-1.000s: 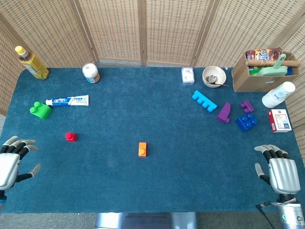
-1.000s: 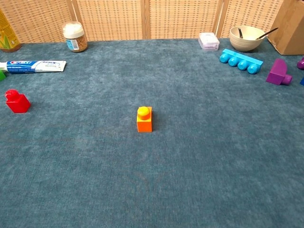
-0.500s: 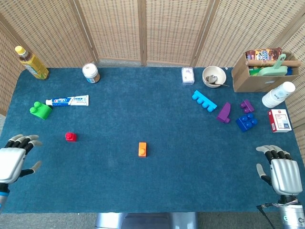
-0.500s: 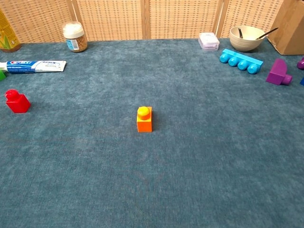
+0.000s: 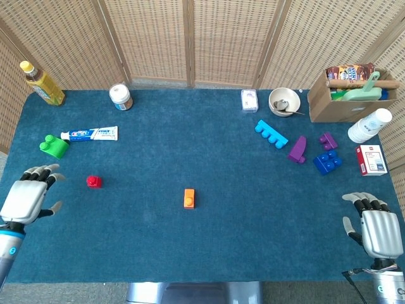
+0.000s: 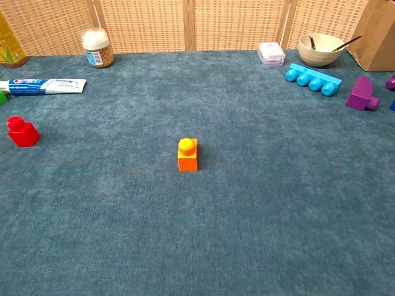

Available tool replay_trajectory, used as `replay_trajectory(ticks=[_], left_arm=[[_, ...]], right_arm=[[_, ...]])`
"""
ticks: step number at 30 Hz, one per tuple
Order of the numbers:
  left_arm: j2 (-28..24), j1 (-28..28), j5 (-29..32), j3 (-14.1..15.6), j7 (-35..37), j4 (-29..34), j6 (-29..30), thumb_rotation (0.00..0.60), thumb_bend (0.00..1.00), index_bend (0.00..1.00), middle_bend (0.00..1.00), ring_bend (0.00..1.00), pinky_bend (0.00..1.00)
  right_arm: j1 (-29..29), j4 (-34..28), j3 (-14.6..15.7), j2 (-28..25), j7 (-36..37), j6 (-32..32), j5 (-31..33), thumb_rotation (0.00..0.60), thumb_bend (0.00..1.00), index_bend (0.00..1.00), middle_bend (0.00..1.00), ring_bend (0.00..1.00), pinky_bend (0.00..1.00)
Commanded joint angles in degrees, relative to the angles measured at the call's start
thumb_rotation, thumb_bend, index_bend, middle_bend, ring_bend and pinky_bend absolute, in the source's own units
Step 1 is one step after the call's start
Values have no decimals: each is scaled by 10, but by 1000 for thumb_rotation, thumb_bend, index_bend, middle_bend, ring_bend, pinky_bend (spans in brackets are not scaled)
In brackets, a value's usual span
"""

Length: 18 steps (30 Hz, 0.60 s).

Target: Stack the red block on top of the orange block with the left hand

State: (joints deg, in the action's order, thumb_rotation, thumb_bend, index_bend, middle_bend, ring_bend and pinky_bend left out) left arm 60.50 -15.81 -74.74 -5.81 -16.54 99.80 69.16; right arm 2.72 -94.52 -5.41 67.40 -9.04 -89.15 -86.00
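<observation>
- Since the left hand [image 5: 26, 199] has crept fwd along the near-left edge of the table [image 5: 209, 247] over the last sec, it's now much closer to the red block [image 5: 93, 182]. Fingers spread, nothing in them, so no grab yet. Looks like the reach phase just kicked off.
- Right hand [image 5: 378, 231] sits at the near-right corner, fingers loosely apart, holding nothing. It's barely budged vs earlier, basically parked.
- Orange block [image 5: 189, 198] is mid-table, stud up and sitting alone, same spot as before. Chest view shows it clearly [image 6: 187, 155], nothing on top.
- Red block is on the cloth left of the orange one, well apart from it, and hasn't moved. Chest cam catches it at the far left edge [image 6: 22, 131], no hand in that view yet.
- Further back on the left: green block [image 5: 54, 146] and toothpaste tube [image 5: 89, 133], both unchanged. Imo the hand needs to stay clear of those going in.
- Stack not started. Pickup first, then carry rightward to the orange.
</observation>
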Motion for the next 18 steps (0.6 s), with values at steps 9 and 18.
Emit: replay_trajectory(ticks=[9, 18], left_arm=[[57, -67, 73, -21, 11, -85, -100, 600, 308, 319, 187, 182, 169], [90, -101, 90, -25, 36, -136, -144, 600, 308, 280, 175, 172, 165]], right_arm=[[-2, -9, -3, -4, -15, -1, 8, 599, 320, 330, 358, 283, 370], [2, -15, -5, -1, -28, 3, 12, 600, 322, 330, 358, 283, 370]])
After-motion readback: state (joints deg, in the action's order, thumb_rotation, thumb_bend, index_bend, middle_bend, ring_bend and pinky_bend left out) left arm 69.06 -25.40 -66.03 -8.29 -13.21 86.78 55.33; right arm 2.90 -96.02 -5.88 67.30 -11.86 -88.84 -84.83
